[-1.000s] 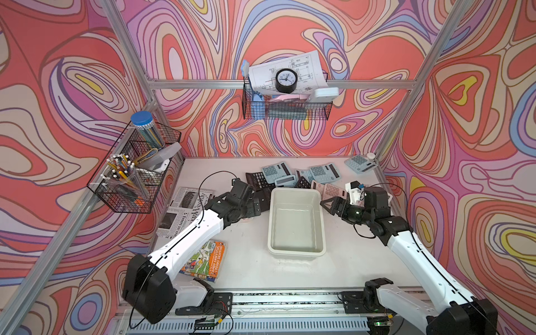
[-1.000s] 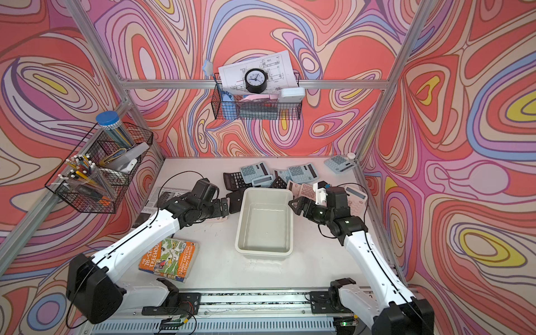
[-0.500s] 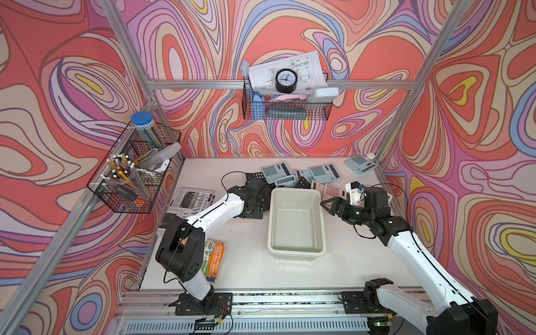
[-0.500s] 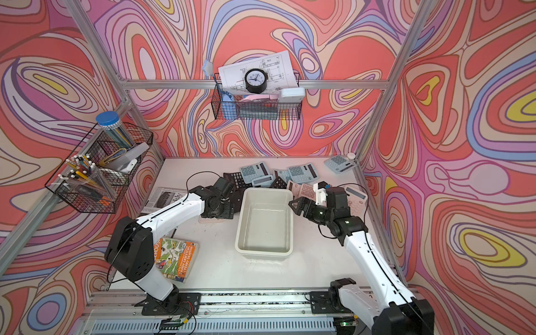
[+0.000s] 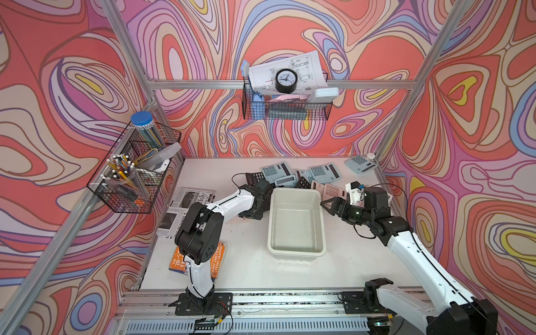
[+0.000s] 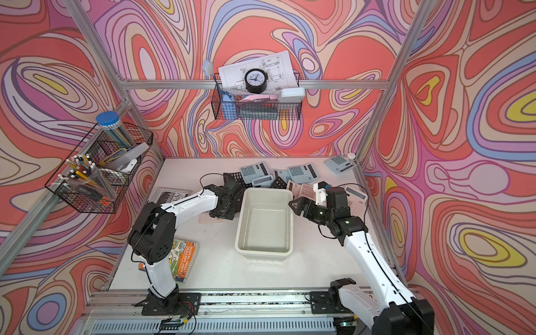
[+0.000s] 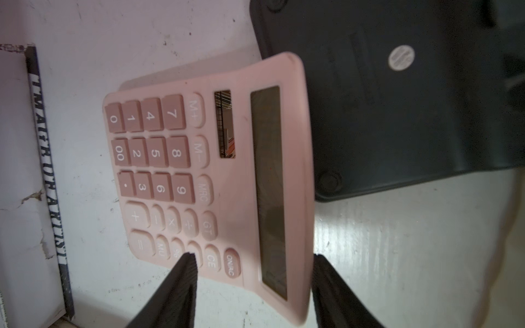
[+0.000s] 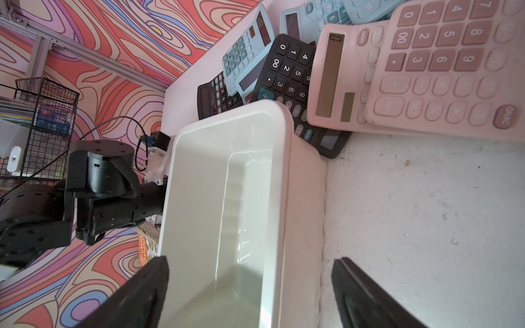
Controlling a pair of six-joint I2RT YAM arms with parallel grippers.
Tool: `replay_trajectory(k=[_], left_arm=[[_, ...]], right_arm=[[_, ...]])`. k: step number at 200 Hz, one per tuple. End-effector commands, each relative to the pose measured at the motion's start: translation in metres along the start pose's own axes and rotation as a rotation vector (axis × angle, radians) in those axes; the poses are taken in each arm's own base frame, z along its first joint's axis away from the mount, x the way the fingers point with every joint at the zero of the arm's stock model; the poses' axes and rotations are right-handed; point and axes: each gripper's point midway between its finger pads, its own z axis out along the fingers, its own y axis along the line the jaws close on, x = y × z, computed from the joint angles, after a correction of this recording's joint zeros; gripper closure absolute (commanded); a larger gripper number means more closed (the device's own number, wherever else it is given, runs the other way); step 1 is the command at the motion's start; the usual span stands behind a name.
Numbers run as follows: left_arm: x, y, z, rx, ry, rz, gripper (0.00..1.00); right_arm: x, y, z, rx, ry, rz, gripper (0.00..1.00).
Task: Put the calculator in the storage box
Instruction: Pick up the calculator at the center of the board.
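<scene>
With the storage box point(image 5: 295, 226) empty, the left claw point(image 7: 252, 257) straddled the pink calculator point(image 7: 216, 176) beside it, grip uncertain; the right claw point(image 8: 251, 259) gaped open; lifting and placing remained.

We read on the pink calculator point(image 7: 210, 181) in the left wrist view: keys 0 to 9, 00, M+, M-, MRC, GT, MU, CE, ON/AC, +, =. The print strip on the newspaper point(image 7: 48, 159) beside it ends in ARTIST; the rest is unsure. In the right wrist view the black calculator point(image 8: 287, 76) shows 0, 1, 4, 00, 2, 5, 3, 6, 9, and the second pink calculator point(image 8: 454, 62) shows digits, 00, ON/AC. In a top view the book point(image 6: 185, 259) reads ANDY GRIFFITHS, TERRY DENTON. The numerals on the clock point(image 6: 255, 81) are too small for us to read.
</scene>
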Motion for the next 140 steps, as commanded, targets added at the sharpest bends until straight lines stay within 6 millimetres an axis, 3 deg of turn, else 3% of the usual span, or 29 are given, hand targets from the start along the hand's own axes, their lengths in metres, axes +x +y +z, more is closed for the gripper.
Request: replay_trajectory(k=[1, 30, 84, 120, 140], left_arm=[[-0.005, -0.001, 0.003, -0.032, -0.006, 0.017, 0.49], [-0.006, 0.001, 0.009, -0.061, -0.001, 0.025, 0.63], [-0.005, 0.008, 0.006, -0.107, 0.009, 0.04, 1.0], [-0.009, 0.018, -0.018, -0.144, -0.015, 0.063, 1.0], [-0.011, 0.023, -0.039, -0.145, -0.036, 0.064, 1.0]], right_arm=[[-0.007, 0.006, -0.003, -0.002, -0.017, -0.017, 0.08], [-0.007, 0.005, -0.001, -0.002, -0.014, -0.018, 0.08], [-0.006, 0.004, 0.0, -0.001, -0.012, -0.019, 0.08], [-0.009, 0.007, -0.001, -0.008, -0.014, -0.021, 0.07], [-0.011, 0.009, -0.002, -0.011, -0.017, -0.024, 0.02]])
